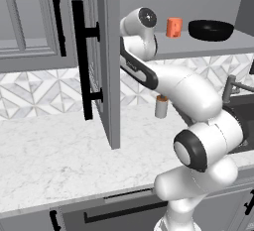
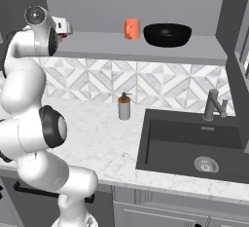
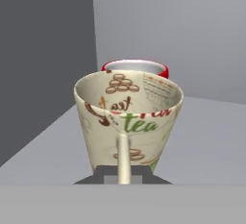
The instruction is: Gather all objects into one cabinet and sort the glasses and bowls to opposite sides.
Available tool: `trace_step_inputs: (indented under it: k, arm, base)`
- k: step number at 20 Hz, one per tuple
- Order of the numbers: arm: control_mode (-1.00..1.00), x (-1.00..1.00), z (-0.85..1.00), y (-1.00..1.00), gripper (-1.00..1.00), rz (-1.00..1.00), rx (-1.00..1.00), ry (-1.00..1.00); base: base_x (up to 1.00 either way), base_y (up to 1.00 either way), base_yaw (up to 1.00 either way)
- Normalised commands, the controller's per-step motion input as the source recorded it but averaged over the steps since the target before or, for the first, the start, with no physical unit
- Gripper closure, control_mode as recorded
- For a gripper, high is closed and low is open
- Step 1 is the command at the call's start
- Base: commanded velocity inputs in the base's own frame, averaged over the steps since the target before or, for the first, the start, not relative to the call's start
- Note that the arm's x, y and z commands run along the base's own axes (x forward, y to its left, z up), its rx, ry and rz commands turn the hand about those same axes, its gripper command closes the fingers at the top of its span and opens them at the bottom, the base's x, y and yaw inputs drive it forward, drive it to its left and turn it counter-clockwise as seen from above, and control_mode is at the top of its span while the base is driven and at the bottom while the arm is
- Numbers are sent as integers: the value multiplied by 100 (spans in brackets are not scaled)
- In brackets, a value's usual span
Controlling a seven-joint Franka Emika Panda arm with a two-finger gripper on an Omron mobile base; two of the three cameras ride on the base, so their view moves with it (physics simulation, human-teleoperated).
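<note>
Right in front of your hand camera sits the beige mug (image 3: 129, 117), upright, printed with brown and green lettering, its thin handle facing you. Your gripper (image 3: 124, 179) is closed on that handle, the dark fingertips just showing at the mug's foot, and the mug appears to rest on the grey shelf (image 3: 206, 141) of the cabinet. Directly behind the mug you see the red mug (image 3: 136, 68), only its rim and white inside showing over the beige lip; the two look very close, though you cannot tell whether they touch. To their left rises the dark cabinet side wall.

From the right base view, your hand is at the left end of the cabinet shelf (image 2: 146, 50), with a bit of red just beside the wrist. Further right on the same shelf stands the orange cup (image 2: 132, 28), and just right of it the black bowl (image 2: 167, 34), apart from the cup.

In the left base view the cabinet door (image 1: 106, 61) stands open, its long black bar handle (image 1: 82, 59) toward you. Below, on the marble counter (image 2: 92, 138), the soap dispenser (image 2: 124, 107) stands near the tiled backsplash, with the dark sink (image 2: 194, 145) and faucet (image 2: 214, 104) to its right.
</note>
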Motion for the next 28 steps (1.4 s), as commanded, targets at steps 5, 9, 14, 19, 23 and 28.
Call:
trace_step_inputs:
  k: [5,9,14,19,23,28]
  arm:
    - [-100,6,0,21,100,0,0,0]
    - [-100,14,0,1,100,0,0,0]
    - [-100,11,0,0,100,0,6,0]
    - [-100,0,-2,0,100,0,5,0]
    - [-100,-11,0,0,100,0,0,0]
    - [-100,-19,-2,0,100,0,0,-1]
  base:
    - [0,0,0]
    - [0,0,0]
    - [0,0,0]
    - [0,0,0]
    - [0,0,0]
    - [0,0,0]
